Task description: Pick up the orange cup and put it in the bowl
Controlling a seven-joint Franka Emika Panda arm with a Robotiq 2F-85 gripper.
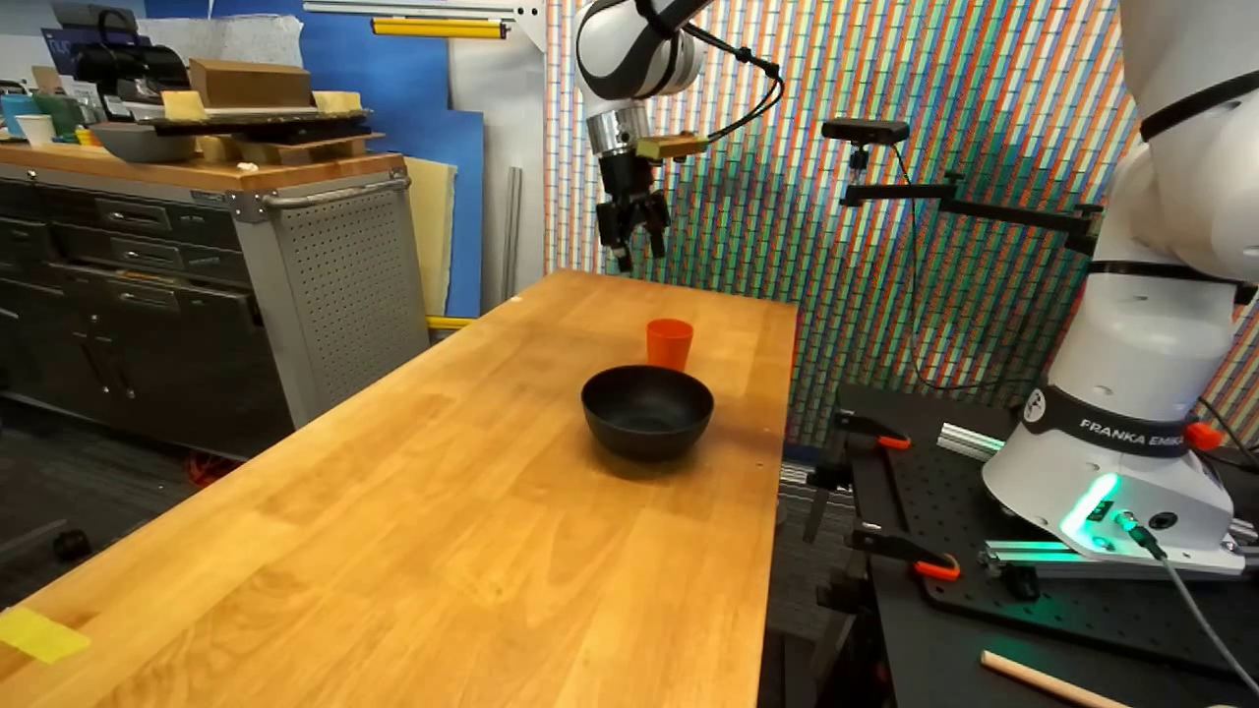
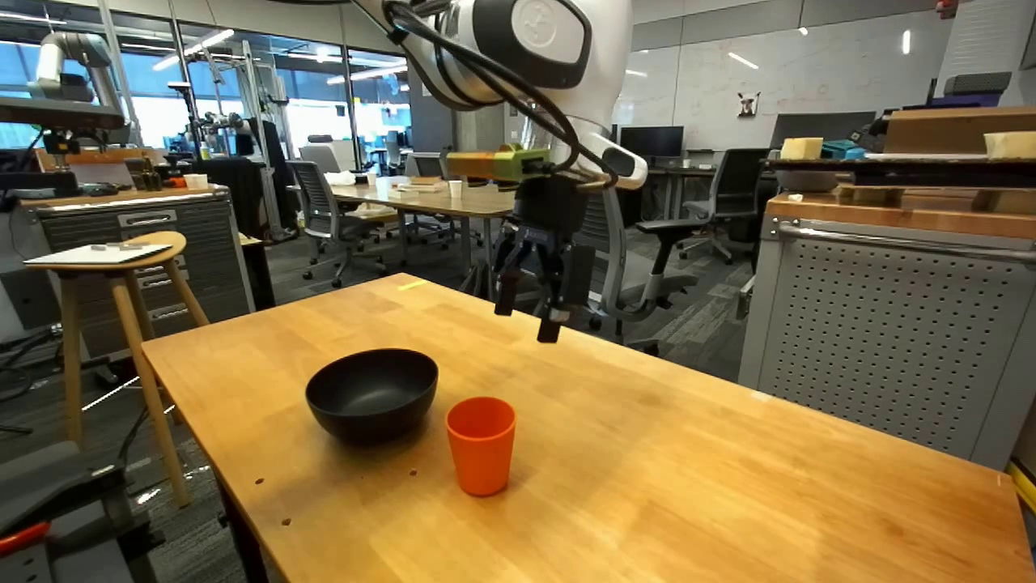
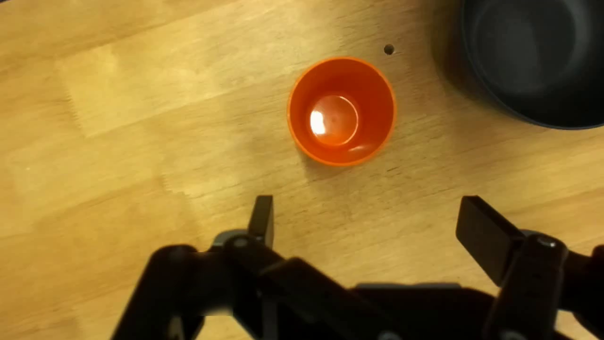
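Observation:
The orange cup (image 1: 669, 342) stands upright on the table in both exterior views (image 2: 482, 449). In an exterior view the bowl hides its base. In the wrist view the cup (image 3: 340, 111) shows from above, its mouth facing up. The black bowl (image 1: 647, 438) stands upright beside the cup, a small gap apart, and also shows in an exterior view (image 2: 376, 423). In the wrist view the bowl (image 3: 524, 52) is cut off at the upper right. My gripper (image 3: 365, 210) is open with nothing between its fingers. It hangs above the table, apart from the cup, in both exterior views (image 1: 641, 258) (image 2: 526, 325).
The wooden table (image 1: 472, 551) carries the cup and bowl; yellow tape (image 1: 41, 634) lies at one end. A tool cabinet (image 1: 339, 246) stands beyond the table's long edge. The robot base (image 1: 1111, 492) stands on a black stand at the opposite side. Office chairs (image 2: 639, 259) stand behind the table.

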